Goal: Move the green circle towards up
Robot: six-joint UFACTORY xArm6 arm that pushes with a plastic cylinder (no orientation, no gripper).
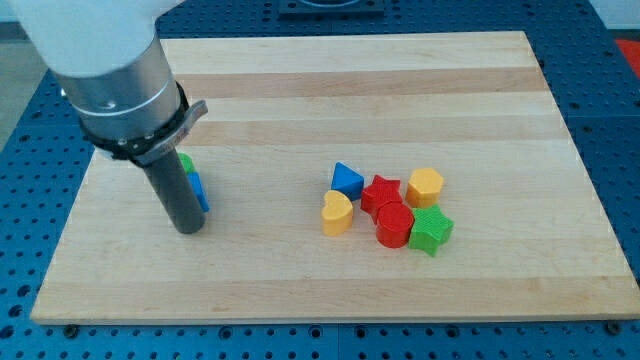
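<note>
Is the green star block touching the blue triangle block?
No. The green star lies at the cluster's lower right, while the blue triangle sits at its upper left, with the red blocks between them.

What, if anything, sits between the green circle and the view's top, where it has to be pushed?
Nothing visible does. The green circle is mostly hidden behind the rod, with a blue block right against it on the bottom side. My tip is below both, toward the view's bottom. Above the circle, only bare board shows, though the arm covers part of that stretch.
</note>
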